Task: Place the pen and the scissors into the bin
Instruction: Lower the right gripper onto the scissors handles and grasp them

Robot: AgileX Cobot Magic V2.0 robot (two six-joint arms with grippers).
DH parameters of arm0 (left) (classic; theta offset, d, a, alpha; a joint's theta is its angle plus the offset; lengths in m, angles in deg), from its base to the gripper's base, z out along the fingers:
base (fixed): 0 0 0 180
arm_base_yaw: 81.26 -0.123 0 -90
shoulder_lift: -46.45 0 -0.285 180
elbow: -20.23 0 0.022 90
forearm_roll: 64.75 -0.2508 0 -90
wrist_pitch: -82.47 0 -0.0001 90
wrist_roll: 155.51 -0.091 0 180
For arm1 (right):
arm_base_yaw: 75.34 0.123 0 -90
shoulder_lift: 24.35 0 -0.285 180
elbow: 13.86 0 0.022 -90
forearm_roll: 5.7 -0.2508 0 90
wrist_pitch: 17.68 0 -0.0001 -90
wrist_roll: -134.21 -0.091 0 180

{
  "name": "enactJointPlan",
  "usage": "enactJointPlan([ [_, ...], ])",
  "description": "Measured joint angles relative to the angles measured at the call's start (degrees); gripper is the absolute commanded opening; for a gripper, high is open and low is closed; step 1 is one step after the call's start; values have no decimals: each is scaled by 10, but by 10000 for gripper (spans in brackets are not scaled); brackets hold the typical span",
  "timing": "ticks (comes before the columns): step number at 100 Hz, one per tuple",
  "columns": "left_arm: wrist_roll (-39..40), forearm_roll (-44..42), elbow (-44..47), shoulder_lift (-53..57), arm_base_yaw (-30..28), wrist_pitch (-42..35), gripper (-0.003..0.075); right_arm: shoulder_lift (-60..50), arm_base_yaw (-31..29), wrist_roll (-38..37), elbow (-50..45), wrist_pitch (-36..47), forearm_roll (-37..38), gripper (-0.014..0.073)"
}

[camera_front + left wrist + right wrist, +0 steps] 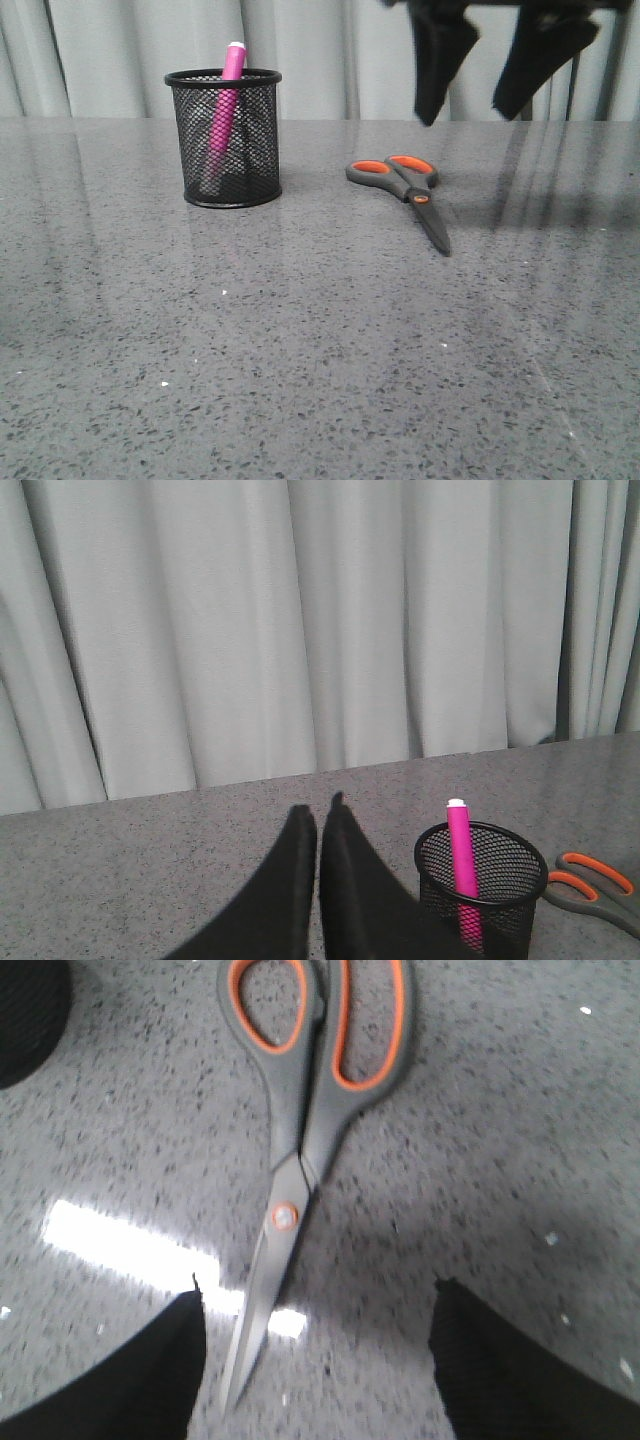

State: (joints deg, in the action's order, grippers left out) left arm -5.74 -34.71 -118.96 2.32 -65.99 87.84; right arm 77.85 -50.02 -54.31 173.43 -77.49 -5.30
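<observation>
Right hand [470, 112] (fingers spread wide) directly above the scissors [405, 182], flat on the table [300, 330].

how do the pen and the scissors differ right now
The pen stands tilted inside the bin; the scissors lie flat on the table, outside it. The pen is magenta with a whitish tip; the scissors are grey with orange loops. Neither is held by a gripper.

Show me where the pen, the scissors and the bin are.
pen [224, 105], front view, on its pink barrel inside the cup.
scissors [421, 199], front view, on the orange pivot dot.
bin [250, 150], front view, on its mesh wall.
</observation>
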Motion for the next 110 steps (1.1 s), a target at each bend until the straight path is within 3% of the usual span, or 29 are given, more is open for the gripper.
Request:
enactJointPlan([
  [31, 0, 3, 0, 0, 0, 0, -22, 94, 0, -2, 63, -3, -12, 433],
  [110, 0, 3, 0, 0, 0, -1, -22, 143, 0, -2, 78, 19, -16, 433],
])
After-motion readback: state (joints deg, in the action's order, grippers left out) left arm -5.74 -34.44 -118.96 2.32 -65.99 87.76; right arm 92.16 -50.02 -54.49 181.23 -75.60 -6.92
